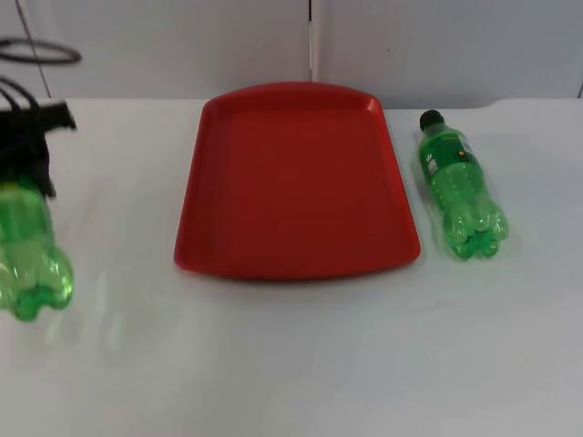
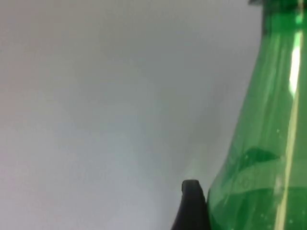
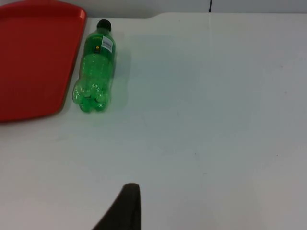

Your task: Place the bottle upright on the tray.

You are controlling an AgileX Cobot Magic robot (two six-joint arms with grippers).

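The left gripper (image 1: 35, 155) is at the left edge of the table (image 1: 291, 364), closed around the neck end of a green bottle (image 1: 29, 255). In the top view that bottle's petal-shaped base points toward the camera and its upper part is hidden by the black gripper. The bottle is lifted clear of the table. In the left wrist view the green shoulder of the held bottle (image 2: 259, 158) is pressed against a black fingertip (image 2: 192, 206), with a dark cap just above the neck; the bottle looks see-through, and no liquid level can be made out.

Further in, the red tray (image 1: 296, 182) lies flat in the middle of the table, its far edge near the grey wall (image 1: 182, 45). Nothing lies in it.

Just beside the tray's right edge, not touching it, a second bottle (image 1: 458, 187) lies on its side, black cap toward the wall, base toward the camera, with a small label near the neck. The right wrist view shows the second bottle (image 3: 94, 69) beside the tray (image 3: 33, 57).

The right gripper waits above bare table nearer the camera, well apart from the second bottle; one dark fingertip (image 3: 125, 208) shows, and whether its fingers are apart or together cannot be told.
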